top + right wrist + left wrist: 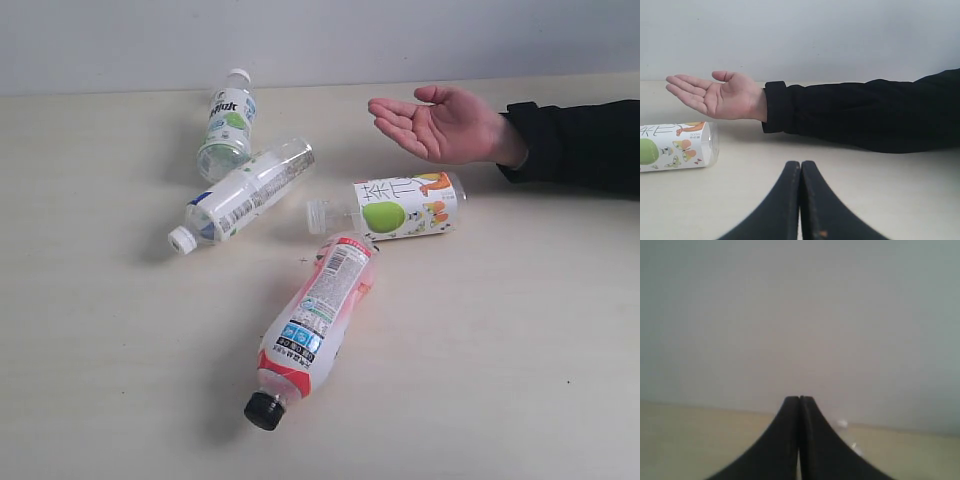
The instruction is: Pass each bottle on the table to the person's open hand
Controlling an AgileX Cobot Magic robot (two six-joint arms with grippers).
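Several clear bottles lie on their sides on the pale table [520, 380]. The red-pink labelled bottle [315, 320] with a black cap lies nearest the front. Behind it lies the short bottle with the green-apple label [400, 207] [675, 146]. Two white-capped bottles lie to the left, one [245, 195] slanted and one [228, 122] at the back. The person's open hand [440, 125] [720, 95] hovers palm up at the back right. Neither gripper shows in the exterior view. My left gripper [799, 399] is shut and empty. My right gripper [801, 164] is shut and empty, low over the table, facing the hand.
The person's black sleeve [580, 145] [865, 115] stretches along the table's back right. A grey wall [320, 40] rises behind the table's far edge.
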